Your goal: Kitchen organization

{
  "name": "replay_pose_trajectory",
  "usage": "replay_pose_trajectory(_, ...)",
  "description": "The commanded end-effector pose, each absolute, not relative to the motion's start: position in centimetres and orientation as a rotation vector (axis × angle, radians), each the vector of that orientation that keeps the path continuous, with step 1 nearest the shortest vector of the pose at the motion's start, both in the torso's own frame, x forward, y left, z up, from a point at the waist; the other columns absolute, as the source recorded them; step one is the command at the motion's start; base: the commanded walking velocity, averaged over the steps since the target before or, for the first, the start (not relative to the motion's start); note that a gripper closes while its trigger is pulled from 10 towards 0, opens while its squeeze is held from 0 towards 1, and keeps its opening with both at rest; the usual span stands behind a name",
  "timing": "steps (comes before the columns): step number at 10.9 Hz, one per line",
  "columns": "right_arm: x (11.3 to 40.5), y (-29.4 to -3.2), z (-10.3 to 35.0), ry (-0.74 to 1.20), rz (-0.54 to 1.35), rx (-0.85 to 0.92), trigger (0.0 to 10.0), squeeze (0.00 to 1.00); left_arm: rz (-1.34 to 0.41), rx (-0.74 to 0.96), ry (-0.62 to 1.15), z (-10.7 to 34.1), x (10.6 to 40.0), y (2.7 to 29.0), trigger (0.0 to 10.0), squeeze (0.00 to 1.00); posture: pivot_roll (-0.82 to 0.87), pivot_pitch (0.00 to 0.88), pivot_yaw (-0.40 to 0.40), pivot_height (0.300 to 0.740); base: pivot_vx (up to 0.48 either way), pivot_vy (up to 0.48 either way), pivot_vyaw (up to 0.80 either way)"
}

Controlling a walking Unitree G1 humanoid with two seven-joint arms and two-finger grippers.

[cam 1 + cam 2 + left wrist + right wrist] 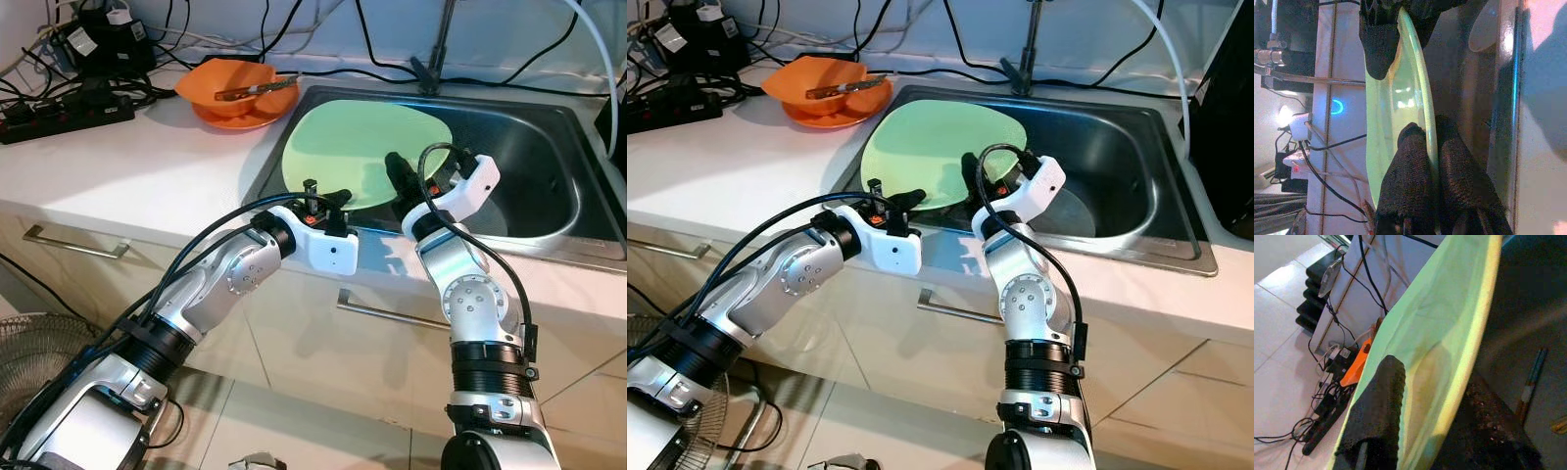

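Silver arms, two, reaching from the lower foreground to the near rim of the stainless steel sink [549, 147]. No brand, label or legible writing on any item (a blue ring-shaped light glows in the left wrist view, unreadable).

Left gripper [328, 194] — black fingers [1405, 181] pinched narrowly on the near edge of the large round pale-green plate [362, 147], one finger on each face of the rim.

Right gripper [399, 174] — fingers [1378, 406] likewise clamped on the same plate's rim, one on the upper face, one beneath, just beside the left gripper's hold.

Pale-green plate — tilted, held up by both grippers above the left part of the sink basin, far edge raised toward the counter side.

Orange plastic bowl [230, 93] — on the white countertop [127, 166] just left of the sink; a metal utensil [257, 90] lies across it.

Black power strip [64, 116] with tangled black cables — far left of the counter, near the wall.

Faucet stem [436, 49] — behind the sink.
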State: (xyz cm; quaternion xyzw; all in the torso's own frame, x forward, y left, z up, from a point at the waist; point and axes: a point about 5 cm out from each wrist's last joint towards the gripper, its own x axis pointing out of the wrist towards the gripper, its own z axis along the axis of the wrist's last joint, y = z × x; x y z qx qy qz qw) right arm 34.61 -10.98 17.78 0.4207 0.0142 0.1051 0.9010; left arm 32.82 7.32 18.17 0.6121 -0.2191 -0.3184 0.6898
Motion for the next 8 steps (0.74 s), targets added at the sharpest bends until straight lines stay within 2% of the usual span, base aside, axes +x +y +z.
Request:
replay_pose_trajectory(1, 34.84, -10.25, 18.52, 0.032, 0.236, 0.898, 0.0, 0.0, -0.678, 1.379, -0.55, 19.63, 33.04, 7.11, 10.0, 0.0, 0.03, 0.032, 0.066, 0.74, 0.0, 0.0, 0.0)
replay_pose_trajectory(5, 34.86, -10.23, 18.4, 0.038, 0.236, 0.921, 0.0, 0.0, -0.648, 1.386, -0.54, 19.72, 33.33, 7.54, 10.0, 0.0, 0.04, 0.04, 0.065, 0.74, 0.0, 0.0, 0.0)
replay_pose_trajectory(6, 34.88, -10.23, 18.39, 0.036, 0.235, 0.93, 0.0, 0.0, -0.634, 1.367, -0.542, 19.92, 33.41, 7.54, 10.0, 1.0, 0.04, 0.041, 0.065, 0.74, 0.0, 0.0, 0.0)
replay_pose_trajectory(8, 34.95, -10.39, 18.46, 0.032, 0.222, 0.958, 0.0, 0.0, -0.63, 1.352, -0.542, 20.06, 33.43, 7.48, 10.0, 1.0, 0.04, 0.042, 0.066, 0.74, 0.0, 0.0, 0.0)
